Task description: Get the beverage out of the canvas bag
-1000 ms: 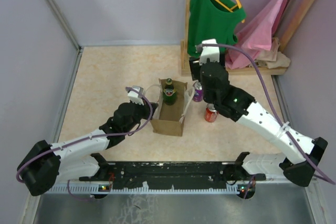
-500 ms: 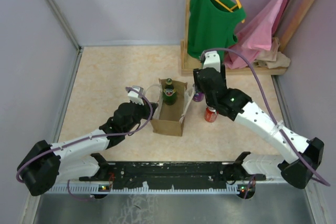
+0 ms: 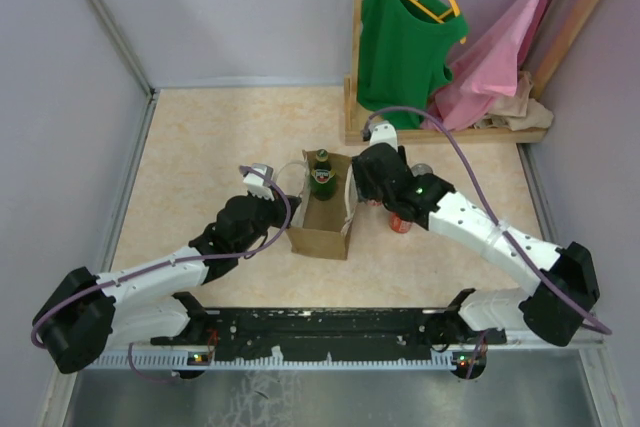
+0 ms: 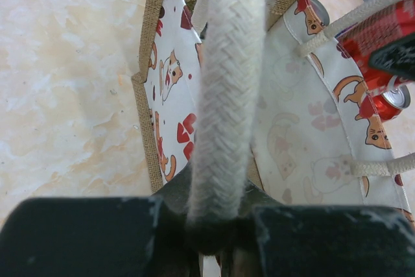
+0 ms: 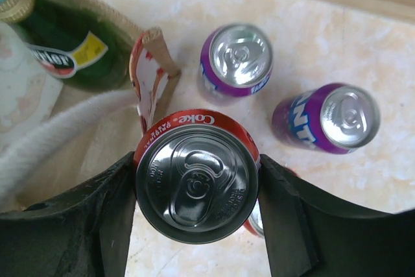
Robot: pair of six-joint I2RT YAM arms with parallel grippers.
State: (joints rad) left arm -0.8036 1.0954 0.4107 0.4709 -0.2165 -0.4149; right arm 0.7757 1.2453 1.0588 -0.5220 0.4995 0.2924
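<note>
The tan canvas bag (image 3: pixel 318 235) stands open at the table's middle, with a green glass bottle (image 3: pixel 321 175) upright at its far end. My left gripper (image 3: pixel 266 187) is shut on the bag's left white rope handle (image 4: pixel 230 95) and holds it up. My right gripper (image 3: pixel 370 179) is shut on a red Coke can (image 5: pixel 196 183), held upright by the bag's right rim (image 5: pixel 154 63). The bottle (image 5: pixel 71 56) and the other rope handle (image 5: pixel 58 134) lie to its left in the right wrist view. The bag's lining (image 4: pixel 295 134) is white with cartoon prints.
Two purple cans (image 5: pixel 238 60) (image 5: pixel 331 118) stand on the table right of the bag. Another red can (image 3: pixel 400 222) stands under my right arm. A wooden clothes rack (image 3: pixel 356 47) with green and pink garments stands at the back right.
My right gripper has moved left and nearer, from over the cans to the bag's right rim. The left arm and the bag have not moved.
</note>
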